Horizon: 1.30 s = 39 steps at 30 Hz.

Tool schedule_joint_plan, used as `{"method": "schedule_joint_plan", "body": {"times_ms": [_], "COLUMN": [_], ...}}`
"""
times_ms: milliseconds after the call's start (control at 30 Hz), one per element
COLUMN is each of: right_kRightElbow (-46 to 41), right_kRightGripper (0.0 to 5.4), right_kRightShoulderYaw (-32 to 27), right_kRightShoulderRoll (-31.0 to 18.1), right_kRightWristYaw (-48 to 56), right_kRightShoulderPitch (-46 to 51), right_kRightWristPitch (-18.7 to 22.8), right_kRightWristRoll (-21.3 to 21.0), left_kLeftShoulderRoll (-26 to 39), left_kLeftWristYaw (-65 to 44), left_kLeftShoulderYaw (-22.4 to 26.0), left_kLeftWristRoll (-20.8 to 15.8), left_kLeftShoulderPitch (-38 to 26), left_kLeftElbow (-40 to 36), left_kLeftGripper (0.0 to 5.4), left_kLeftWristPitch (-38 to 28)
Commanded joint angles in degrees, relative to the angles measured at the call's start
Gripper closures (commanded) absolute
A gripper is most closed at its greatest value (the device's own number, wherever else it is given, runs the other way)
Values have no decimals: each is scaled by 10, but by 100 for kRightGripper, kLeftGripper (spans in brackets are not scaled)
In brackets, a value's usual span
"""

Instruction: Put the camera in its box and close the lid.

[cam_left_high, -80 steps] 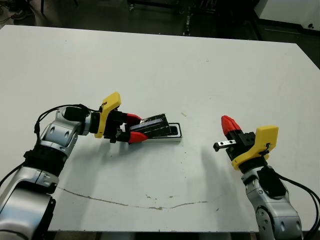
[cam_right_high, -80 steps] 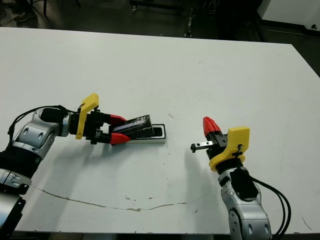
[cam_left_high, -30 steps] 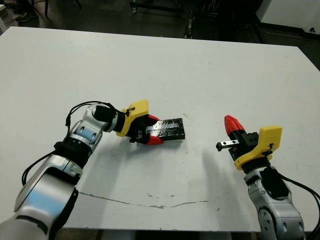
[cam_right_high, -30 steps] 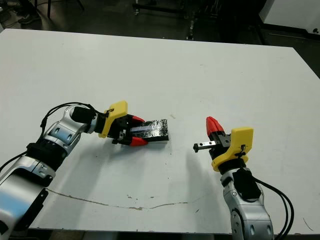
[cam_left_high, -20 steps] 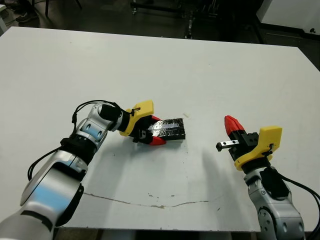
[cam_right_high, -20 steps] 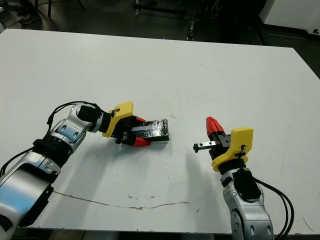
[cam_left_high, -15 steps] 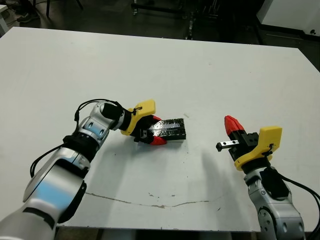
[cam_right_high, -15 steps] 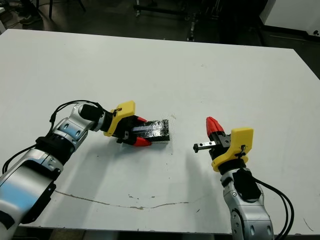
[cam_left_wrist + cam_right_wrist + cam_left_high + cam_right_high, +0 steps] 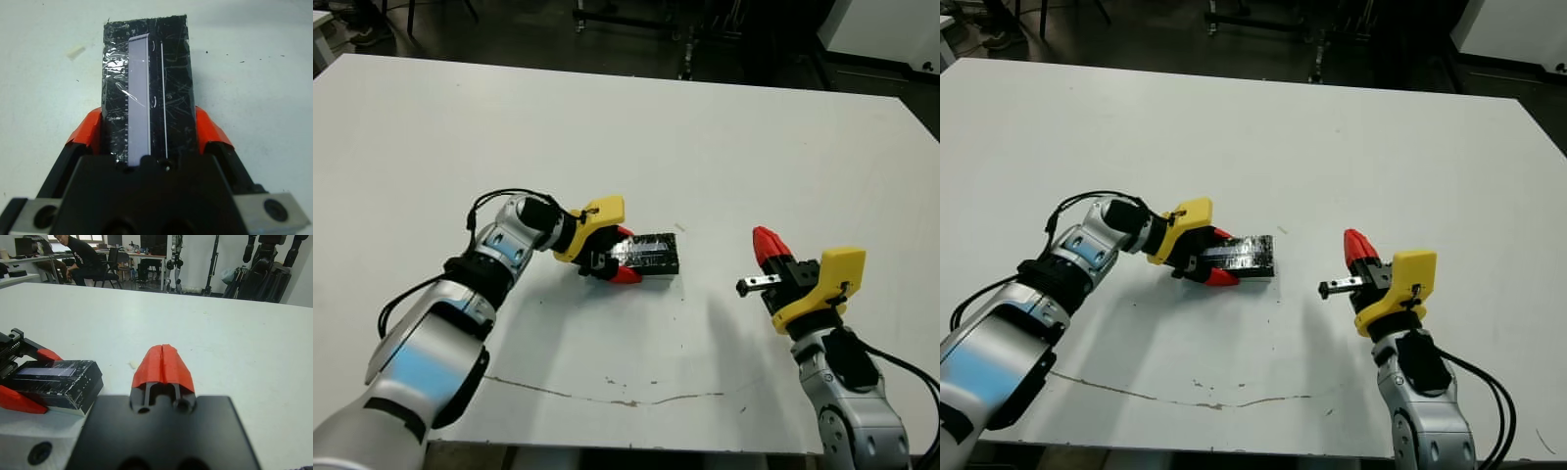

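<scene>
Your left gripper point(image 9: 619, 257) is clamped across the near end of the lid point(image 9: 649, 254), one red fingertip point(image 9: 87, 133) against each long side. In the left wrist view the lid runs straight out from between those tips, and you can read its glossy black top with marbled reflections and the pale bluish-silver stripe point(image 9: 138, 103) along its length.

The lid lies flat over the box point(image 9: 63, 403) at the middle of the white table point(image 9: 705, 137). Only a pale strip of the box shows, under the lid's lower edge in the right wrist view. You cannot see the camera in any view, so whether it sits inside the box cannot be told from here.

Your left arm reaches in from the left with its forearm low over the table and the yellow wrist housing point(image 9: 597, 219) just behind the lid.

Your right gripper point(image 9: 765, 245) is held well apart from the lid, above bare table on the right side. Its two red tips point(image 9: 163, 364) are pressed together with nothing between them, and they point toward the far side of the table.

A small pale scrap point(image 9: 75, 51) lies on the table just beside the lid's far corner. Beyond the table, the right wrist view shows a seated person point(image 9: 83, 259) at a desk
</scene>
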Motion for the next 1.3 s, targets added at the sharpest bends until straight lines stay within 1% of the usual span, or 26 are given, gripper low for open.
{"method": "schedule_joint_plan", "body": {"times_ms": [33,133,233,300,367,500,600,867,967,1133,1300], "right_kRightElbow": [4,2,3,4,2,-1,0,-3,-2,1,1], "right_kRightGripper": [540,540,540,540,540,540,540,540,540,540,540], "right_kRightShoulderYaw": [-4,-4,-5,-6,-6,-6,-5,-5,-4,-5,-2], "right_kRightShoulderRoll": [-7,-8,-9,-8,-9,-9,-9,-6,-7,-6,-6], "right_kRightWristYaw": [0,0,1,1,1,0,1,-5,-5,-3,-2], "right_kRightShoulderPitch": [4,4,3,2,2,4,5,7,8,8,7], "right_kRightWristPitch": [0,2,1,2,4,9,4,10,6,4,2], "right_kRightWristRoll": [-1,-1,-1,1,1,0,-1,-1,-4,0,-1], "left_kLeftShoulderRoll": [-69,-68,-69,-72,-76,-78,-78,-80,-64,-38,17], "left_kLeftWristYaw": [22,52,68,70,72,77,78,62,74,33,-18], "left_kLeftShoulderYaw": [-43,-41,-36,-30,-21,-19,-19,-6,-6,15,27], "left_kLeftWristRoll": [49,59,63,57,48,50,51,40,49,26,15], "left_kLeftShoulderPitch": [38,48,54,56,59,65,69,66,72,77,90], "left_kLeftElbow": [26,27,30,35,40,36,35,47,33,13,-17], "left_kLeftGripper": [186,147,110,82,57,5,2,2,2,2,2], "left_kLeftWristPitch": [11,-30,-53,-52,-36,-33,-44,-39,-78,-59,-64]}}
